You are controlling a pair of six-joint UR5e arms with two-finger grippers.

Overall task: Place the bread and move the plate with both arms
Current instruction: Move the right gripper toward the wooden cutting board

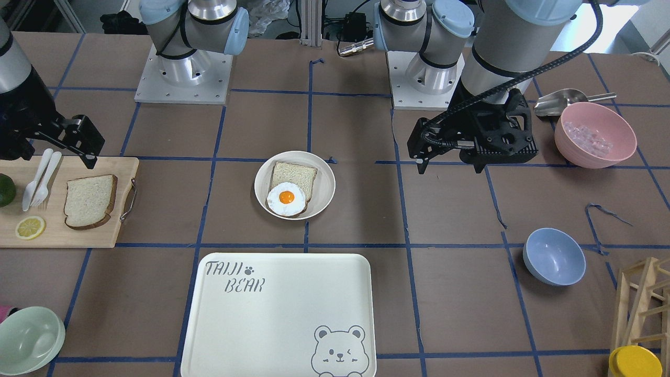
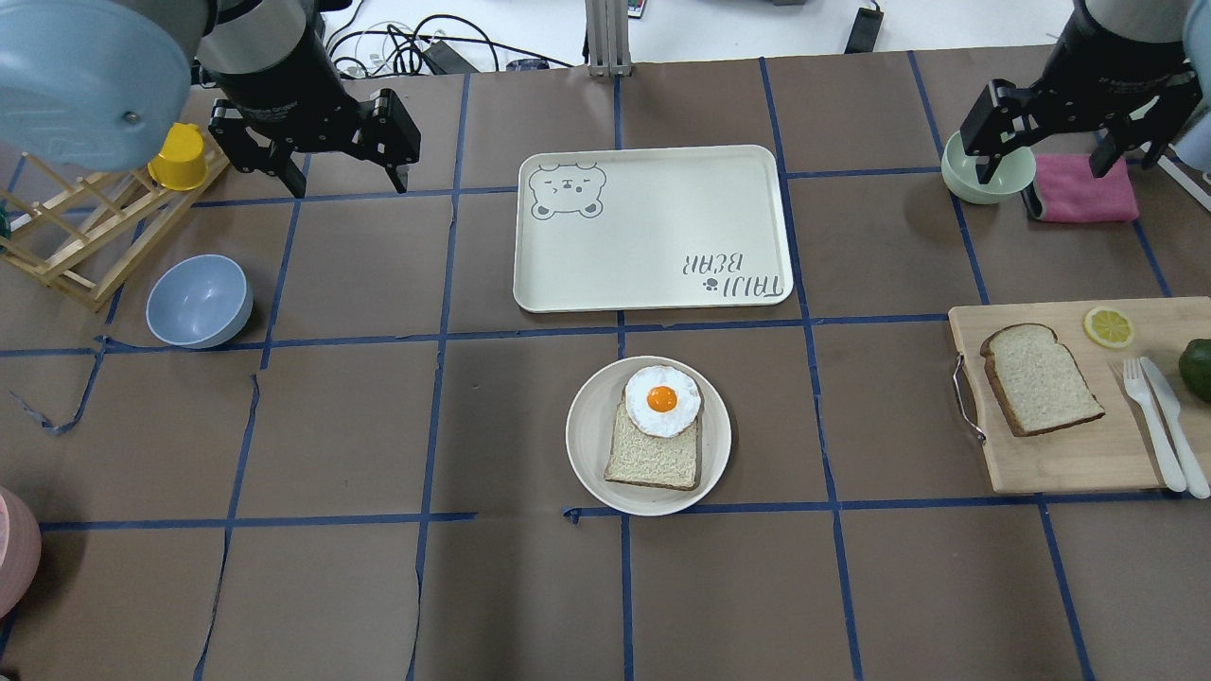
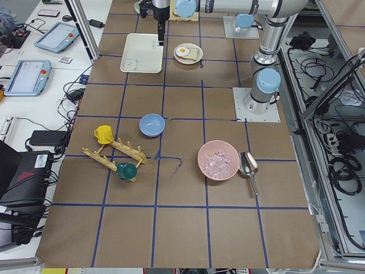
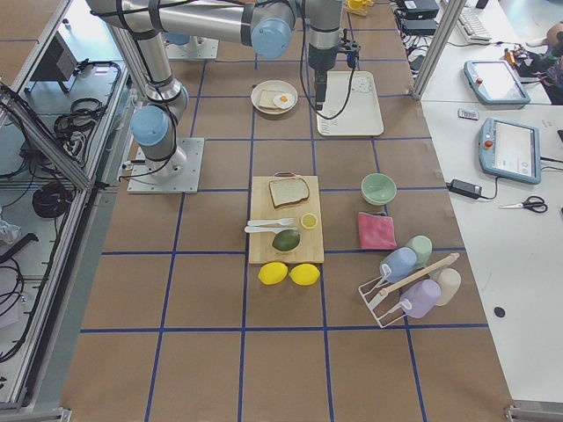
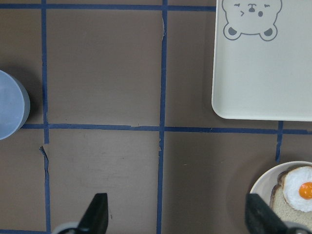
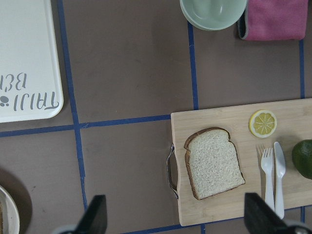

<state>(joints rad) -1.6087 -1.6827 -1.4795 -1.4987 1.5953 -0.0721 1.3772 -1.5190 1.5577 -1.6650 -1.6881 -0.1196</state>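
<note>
The bread (image 2: 1041,378) lies flat on a wooden board at the table's right side; it also shows in the front view (image 1: 90,200) and the right wrist view (image 6: 213,162). The plate (image 2: 582,445) sits mid-table and holds another bread slice with a fried egg (image 2: 662,400) on it; the plate also shows in the front view (image 1: 324,183) and the left wrist view (image 5: 261,181). My left gripper (image 2: 345,180) is open and empty, high over the far left. My right gripper (image 2: 1045,170) is open and empty, high over the far right, beyond the board.
A cream bear tray (image 2: 653,227) lies just beyond the plate. The wooden board (image 2: 1069,454) also carries a lemon slice, white fork and knife, and an avocado. A pale green bowl (image 2: 984,180) and pink cloth (image 2: 1083,189) are far right. A blue bowl (image 2: 199,301) and wooden rack are left.
</note>
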